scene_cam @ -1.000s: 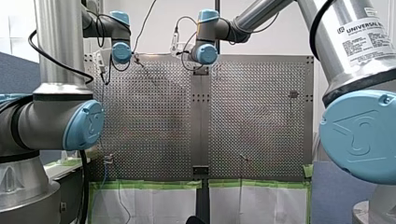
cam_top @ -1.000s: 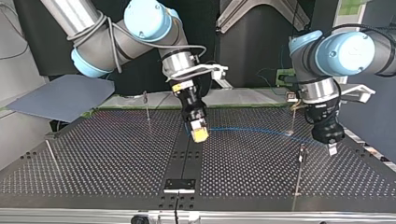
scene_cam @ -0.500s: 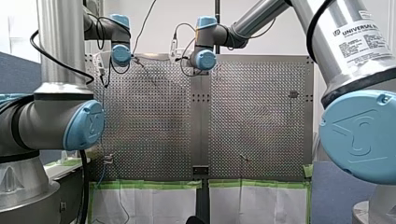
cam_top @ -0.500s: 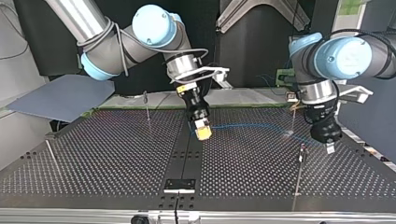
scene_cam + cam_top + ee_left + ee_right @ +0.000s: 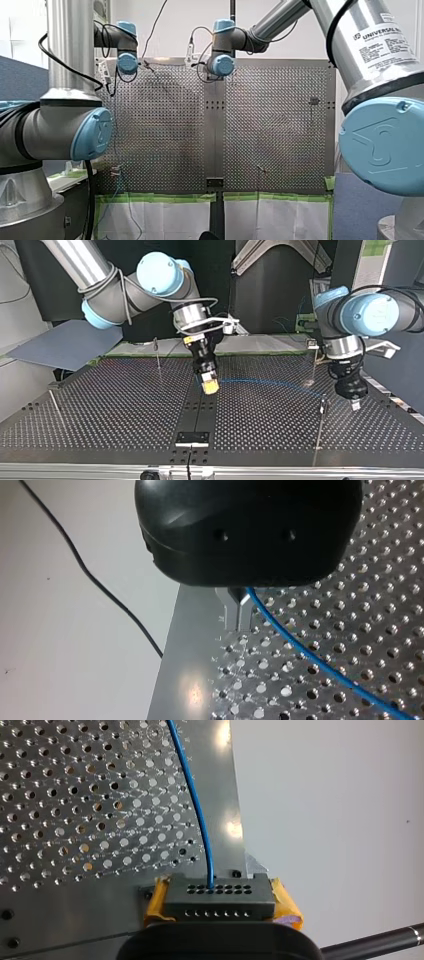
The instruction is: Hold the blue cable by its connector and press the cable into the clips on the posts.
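Room: a white wall (image 5: 170,25) stands past the table's far end in the front view. In the top view the background behind the arms is dark.
Table (image 5: 100,410): a grey perforated plate that fills the middle of both wide views. It is lit brightly enough to glint around the holes.
Panel (image 5: 65,342): a flat grey-blue sheet lying off the table at the top view's left.
Strip (image 5: 199,410): a dark unperforated band running down the table's middle. A small plate sits at its near end in the top view.
Tape (image 5: 160,197): a green line along the table's near edge in the front view, with white sheeting hanging below it.
Right gripper (image 5: 210,385): over the strip, with its yellow pads clamped on the connector.
Left gripper (image 5: 237,612): near the table's edge at the top view's right. Its metal fingers are closed, and the cable comes out from between them.
Cable (image 5: 270,382): thin and blue, spanning from one gripper to the other in a shallow arc above the table. I cannot tell whether it sits in any clip.
Posts (image 5: 320,425): thin upright rods, well apart. One stands just beside the left gripper.
Connector (image 5: 219,895): a dark block with rows of holes. The cable leaves its top face.
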You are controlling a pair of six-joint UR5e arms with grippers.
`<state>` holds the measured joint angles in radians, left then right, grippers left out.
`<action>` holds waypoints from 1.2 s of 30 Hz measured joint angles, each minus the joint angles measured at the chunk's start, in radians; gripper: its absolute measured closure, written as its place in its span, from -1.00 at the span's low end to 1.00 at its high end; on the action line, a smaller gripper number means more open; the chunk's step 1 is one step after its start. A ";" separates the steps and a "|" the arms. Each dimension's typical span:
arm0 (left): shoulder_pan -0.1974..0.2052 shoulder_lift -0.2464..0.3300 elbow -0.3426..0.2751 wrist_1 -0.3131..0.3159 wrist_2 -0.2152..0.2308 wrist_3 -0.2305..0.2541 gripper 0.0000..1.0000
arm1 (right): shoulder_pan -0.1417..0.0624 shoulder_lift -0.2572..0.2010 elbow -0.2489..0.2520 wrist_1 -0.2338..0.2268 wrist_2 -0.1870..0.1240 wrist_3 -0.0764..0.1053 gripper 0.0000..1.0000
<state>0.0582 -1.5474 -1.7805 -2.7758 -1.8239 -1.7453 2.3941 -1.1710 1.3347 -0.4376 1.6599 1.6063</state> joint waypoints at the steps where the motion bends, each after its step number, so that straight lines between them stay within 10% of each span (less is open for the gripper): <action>1: 0.003 0.000 0.000 0.000 0.004 -0.001 1.00 | -0.002 0.000 0.000 0.000 0.000 0.000 1.00; 36: 0.075 -0.064 0.013 0.059 0.120 -0.033 1.00 | -0.088 0.040 0.000 -0.005 -0.001 -0.010 1.00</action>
<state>0.1334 -1.6118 -1.7679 -2.7168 -1.7041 -1.7786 2.3061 -1.1308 1.3343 -0.4426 1.6584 1.5967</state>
